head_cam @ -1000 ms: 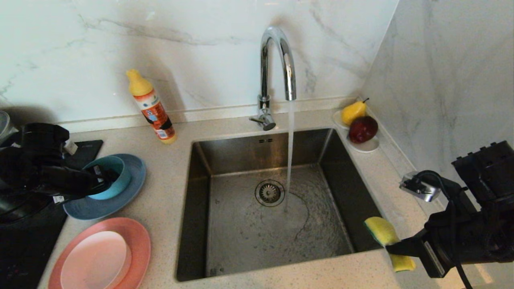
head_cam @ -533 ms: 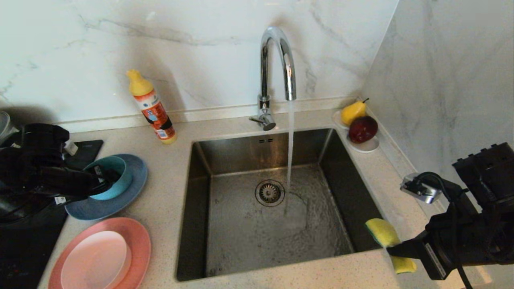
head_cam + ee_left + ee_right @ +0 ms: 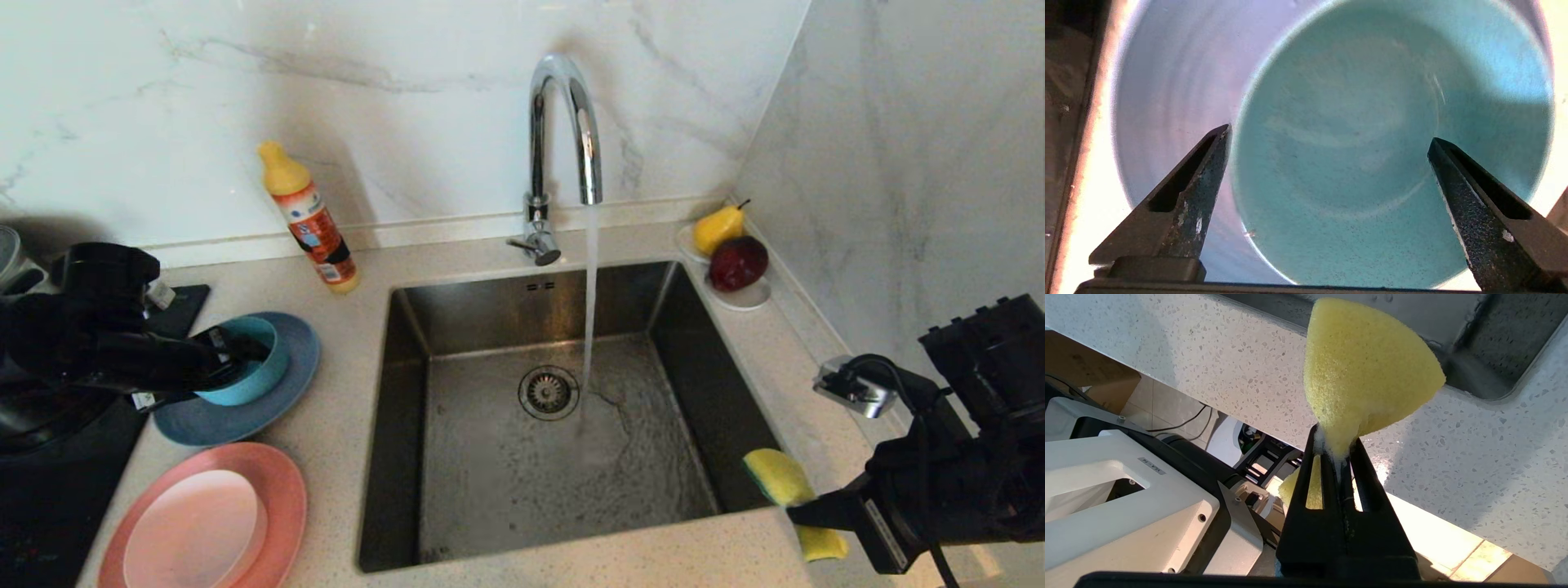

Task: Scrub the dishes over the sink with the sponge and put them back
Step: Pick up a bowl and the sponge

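sponge (image 3: 785, 488) first: yellow foam with a thin green edge, clamped at its pinched waist by my right claw (image 3: 804, 513), fingers fully clenched on it. its long axis runs from the sink's near right corner toward me and slightly right, one lobe poking out over the basin rim, the other over the speckled counter (image 3: 343, 425). in the right wrist view the sponge (image 3: 1363, 371) fans out like a cone above the fingertips (image 3: 1357, 453), porous and soft, squeezed thin where the claw bites.

left claw (image 3: 233, 359) is spread wide, reaching in from the left, level with the counter, tips at the teal bowl (image 3: 249, 359). in the left wrist view one finger (image 3: 1208, 163) sits outside the bowl's rim over the blue-grey plate (image 3: 1167, 81), the other (image 3: 1453, 171) over the bowl's interior (image 3: 1351, 143); i cannot tell whether either touches.

bowl is round, matte, faintly speckled, standing upright on the wide blue-grey plate (image 3: 286, 384). nearer me, the pale pink dish (image 3: 196, 531) lies nested in the salmon-pink plate (image 3: 277, 490), both flat ovals, matte.

sink (image 3: 457, 490) is square brushed steel, round strainer (image 3: 549, 392) at its middle, water falling from the curved chrome tap (image 3: 563, 122).
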